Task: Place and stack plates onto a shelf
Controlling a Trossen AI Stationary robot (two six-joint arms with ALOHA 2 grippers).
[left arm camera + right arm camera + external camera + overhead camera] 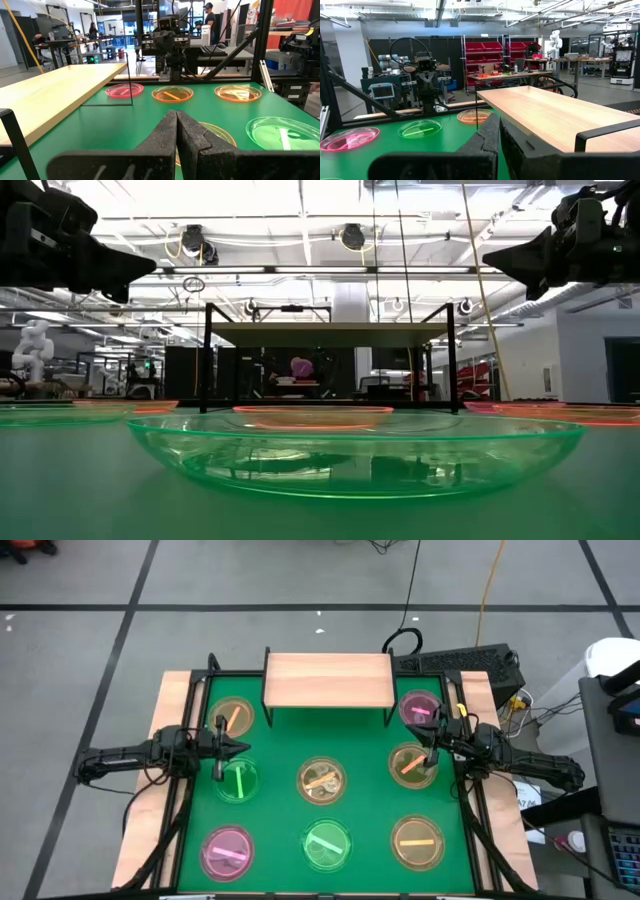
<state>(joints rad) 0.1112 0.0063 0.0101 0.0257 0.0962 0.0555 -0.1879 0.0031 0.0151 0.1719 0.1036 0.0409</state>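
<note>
Eight round translucent plates lie flat on the green table (pixel 275 830). On the left are an amber one (pixel 232 716), a green one (pixel 238 781) and a pink one (pixel 228 850). Down the middle are an amber one (pixel 322 780) and a green one (pixel 326 843). On the right are a pink one (pixel 418 708) and two amber ones (pixel 412 762) (pixel 417 842). The light-wood shelf (pixel 328 680) stands bare on black legs at the far side. My left gripper (pixel 248 748) is shut and hovers between the left amber and green plates. My right gripper (pixel 421 737) is shut and hovers between the right pink and amber plates.
Black frame rails (pixel 186 790) run along the table's left and right sides under both arms. A mesh chair and cables lie beyond the far right corner. In the low view the near green plate (pixel 355 455) fills the foreground, and the shelf (pixel 330 332) stands behind it.
</note>
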